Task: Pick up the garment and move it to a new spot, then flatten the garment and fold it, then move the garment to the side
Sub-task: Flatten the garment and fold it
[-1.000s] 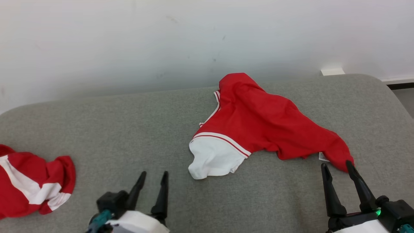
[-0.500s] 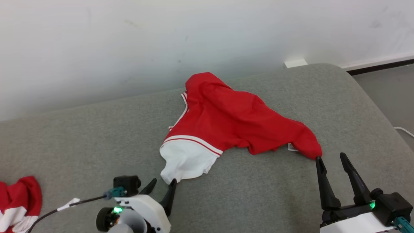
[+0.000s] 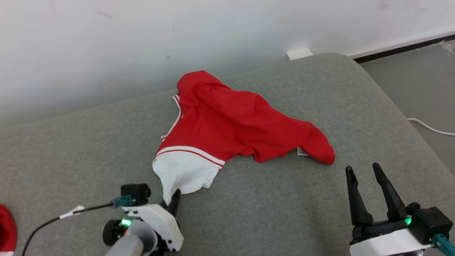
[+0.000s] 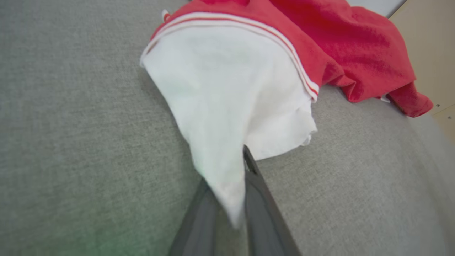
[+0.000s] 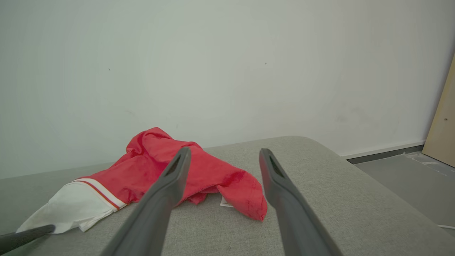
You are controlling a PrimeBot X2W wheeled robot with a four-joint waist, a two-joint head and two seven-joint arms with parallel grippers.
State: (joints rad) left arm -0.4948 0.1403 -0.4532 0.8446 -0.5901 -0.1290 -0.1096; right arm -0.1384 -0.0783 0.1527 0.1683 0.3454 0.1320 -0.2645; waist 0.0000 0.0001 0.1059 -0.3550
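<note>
The garment [image 3: 231,121] is red with a white sleeve-like end trimmed in red and white stripes. It lies crumpled on the grey cushioned surface [image 3: 71,149] near the wall. My left gripper [image 3: 172,197] is shut on the tip of the white end, and the cloth is drawn taut toward it. In the left wrist view the white fabric [image 4: 231,71] runs down between the dark fingers [image 4: 259,199]. My right gripper [image 3: 362,168] stands open, a little short of the garment's red end, touching nothing. Its spread fingers [image 5: 167,192] frame the garment [image 5: 145,167] in the right wrist view.
A second red and white cloth [image 3: 5,227] peeks in at the far left edge. A white wall [image 3: 142,42] runs close behind the surface. To the right, the rounded edge drops to the floor [image 3: 419,89], where a white cable [image 3: 430,128] lies. A wooden panel [image 5: 444,124] stands further right.
The head camera has swung to the right. My left gripper has reached forward to the garment's white corner and shut on it. The right gripper has stayed open.
</note>
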